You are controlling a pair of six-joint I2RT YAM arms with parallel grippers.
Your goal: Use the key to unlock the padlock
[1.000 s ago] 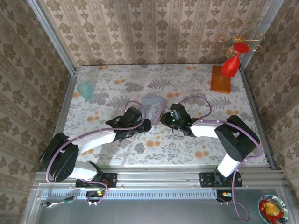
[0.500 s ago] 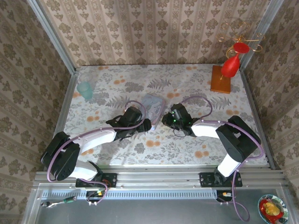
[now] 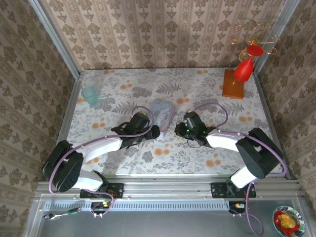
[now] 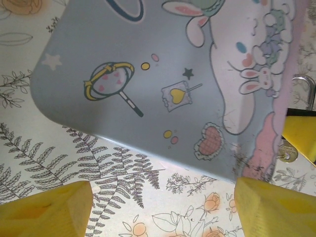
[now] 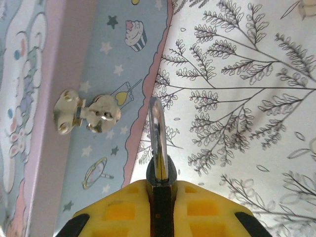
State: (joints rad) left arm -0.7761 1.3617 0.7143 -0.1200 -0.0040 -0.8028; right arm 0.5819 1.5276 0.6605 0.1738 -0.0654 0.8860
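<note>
Two grippers, top view: left gripper (image 3: 155,132) and right gripper (image 3: 178,127) flank the near end of a pale blue tin (image 3: 162,109), mid-tabletop (image 3: 123,89).
Left wrist view: fingers (image 4: 49,212) spread wide, holding nothing, tin just ahead.
Right wrist view: fingers (image 5: 197,210) pinch the padlock (image 5: 158,148), shackle pointing outward, just beside the tin's pink-edged side, near its clasp (image 5: 86,113).

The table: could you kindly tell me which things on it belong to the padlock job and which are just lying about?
Job in hand:
padlock, gripped in the right claw
left claw, open
pale blue tin

Lying about:
teal cup
red ornament by a wooden stand
</note>
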